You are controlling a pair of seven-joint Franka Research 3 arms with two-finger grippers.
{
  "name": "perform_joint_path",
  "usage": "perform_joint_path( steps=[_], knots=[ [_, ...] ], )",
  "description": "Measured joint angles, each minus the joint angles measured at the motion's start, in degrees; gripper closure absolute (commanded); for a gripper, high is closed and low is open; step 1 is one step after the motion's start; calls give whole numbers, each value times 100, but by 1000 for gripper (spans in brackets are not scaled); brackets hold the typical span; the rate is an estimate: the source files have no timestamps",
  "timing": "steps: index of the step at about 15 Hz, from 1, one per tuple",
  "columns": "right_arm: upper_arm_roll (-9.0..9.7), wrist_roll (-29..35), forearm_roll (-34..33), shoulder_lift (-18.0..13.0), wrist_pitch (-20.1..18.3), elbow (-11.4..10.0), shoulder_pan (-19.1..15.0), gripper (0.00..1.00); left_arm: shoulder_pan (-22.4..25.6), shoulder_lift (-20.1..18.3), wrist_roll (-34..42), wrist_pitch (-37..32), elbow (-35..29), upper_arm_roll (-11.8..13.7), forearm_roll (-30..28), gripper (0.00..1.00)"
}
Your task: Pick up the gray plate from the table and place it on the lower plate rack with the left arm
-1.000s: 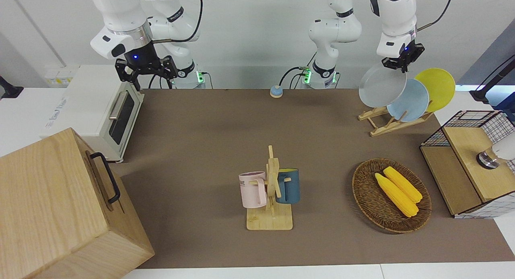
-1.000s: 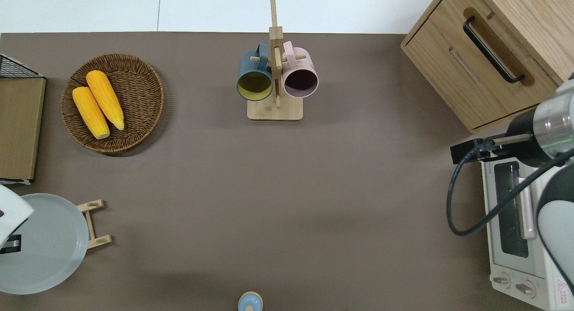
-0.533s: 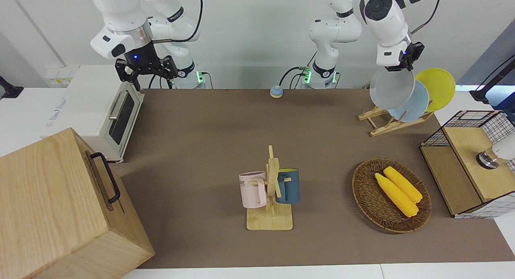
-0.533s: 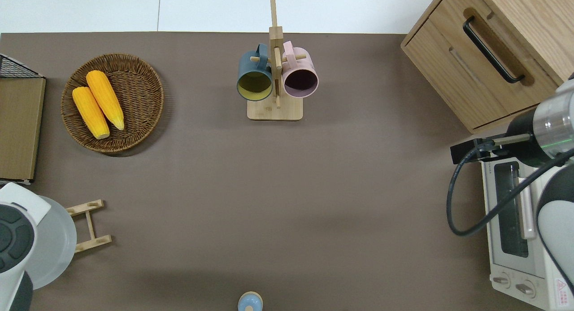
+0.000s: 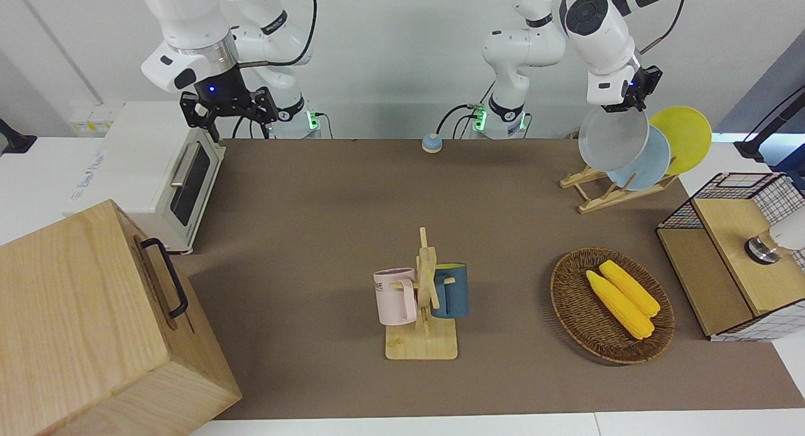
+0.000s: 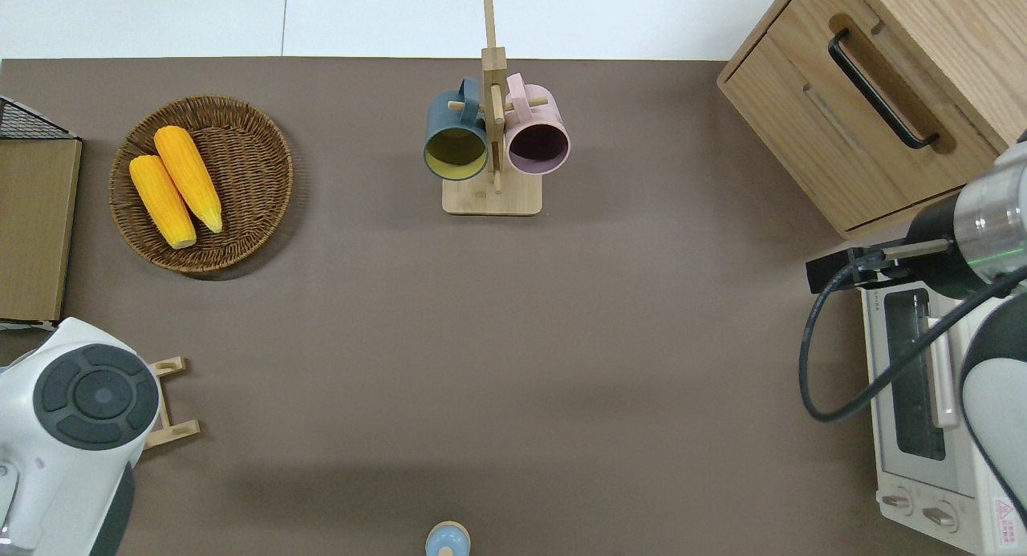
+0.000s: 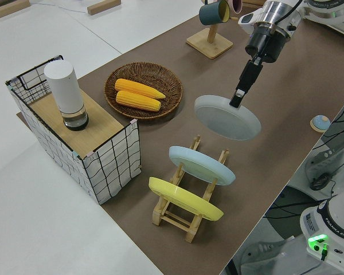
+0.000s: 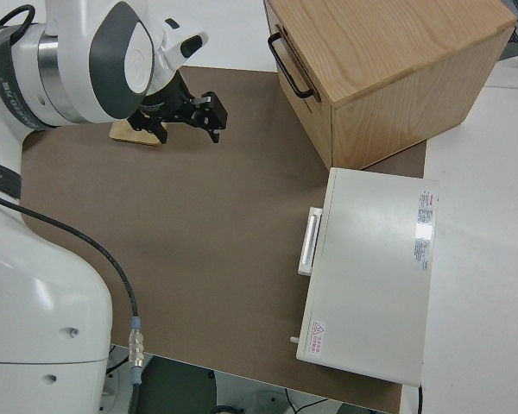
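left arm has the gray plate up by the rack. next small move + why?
Probably ease the gray plate down into the free slots of the lower plate rack. The left gripper holds it by the rim, in the air above the rack's empty end. The light blue plate and yellow plate already fill the other slots.

left arm (image 6: 76, 428): now swung in over the lower plate rack (image 5: 604, 190) at the left arm's end of the table, near the edge by the robots; covers most of the rack from overhead.
left gripper (image 5: 619, 101): lowered a little, tilted more, still clamped on the plate's rim.
gray plate (image 5: 612, 139): carried closer in over the light blue plate (image 5: 648, 162), overlapping more of it in the front view; hidden from overhead under the arm, where it showed before.
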Motion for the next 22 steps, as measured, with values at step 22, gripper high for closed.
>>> perform_joint_path(
  steps=[22],
  knots=[
    [0, 0, 0, 0, 0, 0, 0, 17, -73, 812, -1818, 15, -469, -331, 642, 1000]
  ],
)
